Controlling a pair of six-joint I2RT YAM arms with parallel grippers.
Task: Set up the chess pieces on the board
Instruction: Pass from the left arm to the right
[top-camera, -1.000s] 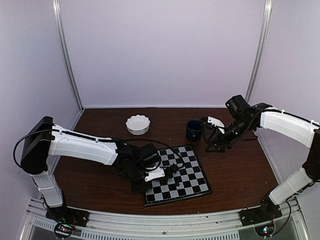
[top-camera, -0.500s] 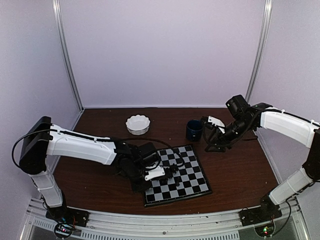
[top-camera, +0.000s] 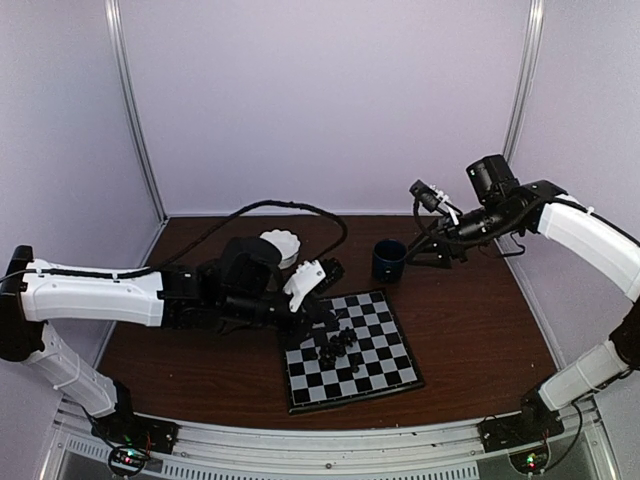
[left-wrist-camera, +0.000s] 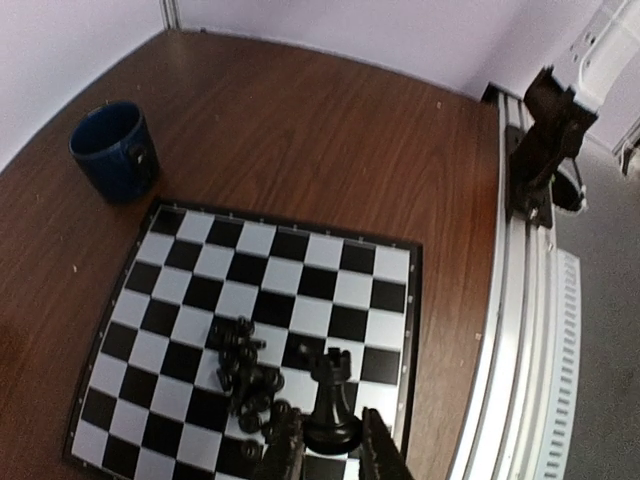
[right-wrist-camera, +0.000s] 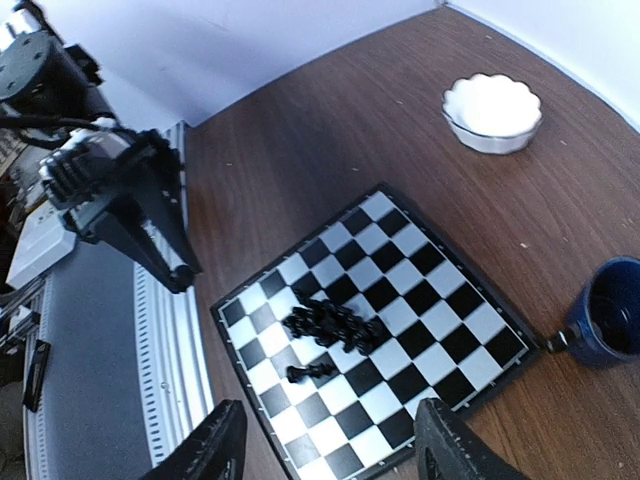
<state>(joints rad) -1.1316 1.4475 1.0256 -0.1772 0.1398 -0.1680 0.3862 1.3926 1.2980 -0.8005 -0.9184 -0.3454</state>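
The board (top-camera: 385, 365) lies near the table's front edge. A heap of small black chess pieces (top-camera: 336, 346) is piled on its left half. The left wrist view shows the heap (left-wrist-camera: 250, 375) below and left of a black rook (left-wrist-camera: 333, 395). My left gripper (left-wrist-camera: 335, 455) is shut on the rook's base and holds it above the board (left-wrist-camera: 300, 245). It hangs over the board's far left corner (top-camera: 328, 275). My right gripper (top-camera: 428, 252) is raised beside the mug. Its fingers (right-wrist-camera: 215, 445) stand wide open and empty. One piece (right-wrist-camera: 310, 372) lies alone near the heap (right-wrist-camera: 335, 325).
A dark blue mug (top-camera: 388, 259) stands just beyond the board's far right corner. A white scalloped bowl (top-camera: 276, 245) sits at the back, partly behind the left arm. A black cable loops over it. The metal rail (left-wrist-camera: 520, 330) runs along the near edge.
My left gripper has risen from the heap with the rook in it and drawn back toward the far left. My right arm has lifted off the table beside the mug.
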